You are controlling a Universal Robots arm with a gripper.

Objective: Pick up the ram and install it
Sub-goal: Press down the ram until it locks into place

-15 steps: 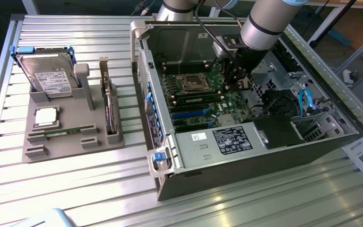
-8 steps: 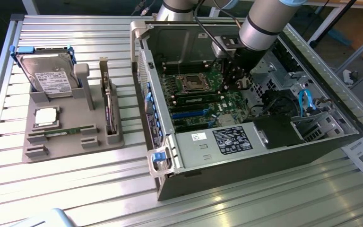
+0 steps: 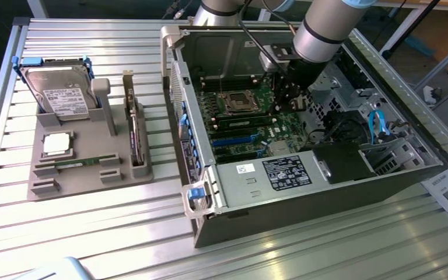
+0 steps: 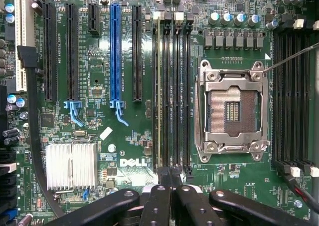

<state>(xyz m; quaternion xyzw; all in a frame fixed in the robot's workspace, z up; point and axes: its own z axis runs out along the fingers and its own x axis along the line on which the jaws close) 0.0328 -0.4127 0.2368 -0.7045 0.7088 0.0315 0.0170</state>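
Observation:
A ram stick (image 4: 159, 86) stands edge-up in one of the black memory slots between the blue card slot (image 4: 115, 56) and the empty processor socket (image 4: 232, 109); it reads as a thin green strip (image 3: 244, 121) in the exterior view. My gripper (image 4: 172, 178) hangs inside the open computer case (image 3: 302, 192) over the end of those slots. Its two black fingers (image 4: 155, 201) are shut with nothing visible between them. Whether they touch the stick is unclear. Another narrow green stick (image 3: 84, 161) lies in the grey fixture (image 3: 119, 175) at the exterior view's left.
The fixture also carries a hard drive (image 3: 60, 93), a square silver chip (image 3: 56, 144) and an upright expansion card (image 3: 135, 131). Inside the case sit a silver heatsink (image 4: 71, 166), black cables (image 4: 32, 136), a blue cable (image 3: 375, 125) and drive cages.

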